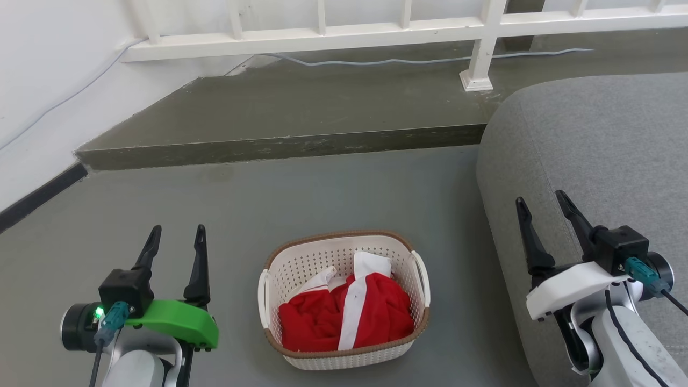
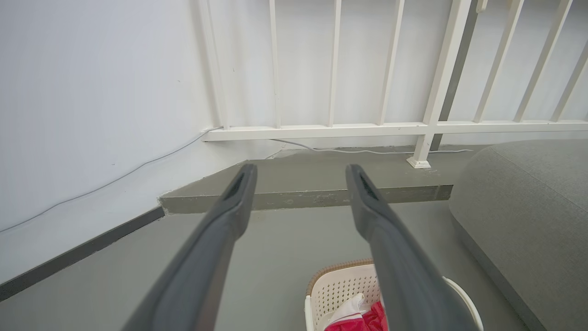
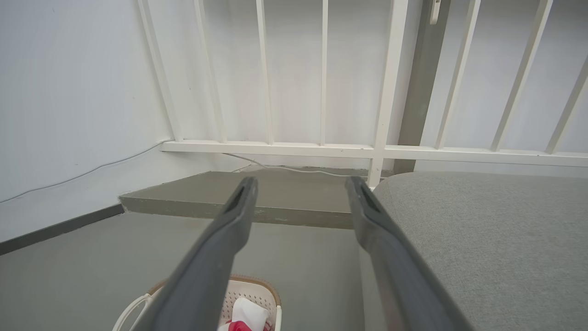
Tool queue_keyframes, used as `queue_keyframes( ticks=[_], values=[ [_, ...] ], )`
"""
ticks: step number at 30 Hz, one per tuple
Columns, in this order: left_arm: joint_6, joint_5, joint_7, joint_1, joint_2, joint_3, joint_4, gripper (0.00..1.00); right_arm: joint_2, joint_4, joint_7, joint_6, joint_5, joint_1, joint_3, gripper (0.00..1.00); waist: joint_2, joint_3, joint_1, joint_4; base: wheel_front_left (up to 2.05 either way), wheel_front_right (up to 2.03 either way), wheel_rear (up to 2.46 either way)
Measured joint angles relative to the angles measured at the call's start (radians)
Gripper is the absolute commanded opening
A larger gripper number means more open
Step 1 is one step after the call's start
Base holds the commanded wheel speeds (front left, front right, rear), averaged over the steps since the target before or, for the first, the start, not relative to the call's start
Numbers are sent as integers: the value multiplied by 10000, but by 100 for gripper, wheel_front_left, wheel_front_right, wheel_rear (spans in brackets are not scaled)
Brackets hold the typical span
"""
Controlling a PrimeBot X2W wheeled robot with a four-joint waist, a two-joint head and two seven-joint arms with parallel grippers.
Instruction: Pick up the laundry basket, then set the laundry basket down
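Laundry basket (image 1: 349, 359), standing upright on the grey floor (image 1: 322, 193), well short of the edge of the raised step (image 1: 301, 107) and near the side of the grey sofa (image 1: 591, 161). A red-and-white garment (image 1: 344, 314) lay heaped inside it, reaching close to the front rim. The white loop handles, left (image 1: 262, 298) and right (image 1: 422, 277), stood out from the short sides.

My left gripper (image 1: 178, 232) hung beside the basket on its left, apart from it, fingers spread and holding nothing. My right gripper (image 1: 538, 199) was likewise spread and empty, but well apart from the basket and poised over the sofa's rounded edge.

Hazards, as I judged them: the pick-up was not yet begun, and both arms had to come in and down to the handles. The right arm had the longer way and could have dragged on the sofa. A grip on one handle alone, or a lift with uneven hands, would probably have tilted the basket and spilled the garment. A fingertip pushed against the perforated wall might have slid the light basket across the floor instead of seating under a loop.
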Motion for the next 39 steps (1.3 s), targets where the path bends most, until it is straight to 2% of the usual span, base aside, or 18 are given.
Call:
queue_keyframes(
  ticks=[29,39],
  values=[
    [-19,-4,0,-12,-77,86,334,100,196,249,-31,140,-134,-147,-196,100,0,58,0,7,0,0,0],
    [-23,-4,0,-349,-213,33,199,100,259,247,-31,228,-192,-314,-217,100,0,681,0,-1,0,0,0]
  ],
)
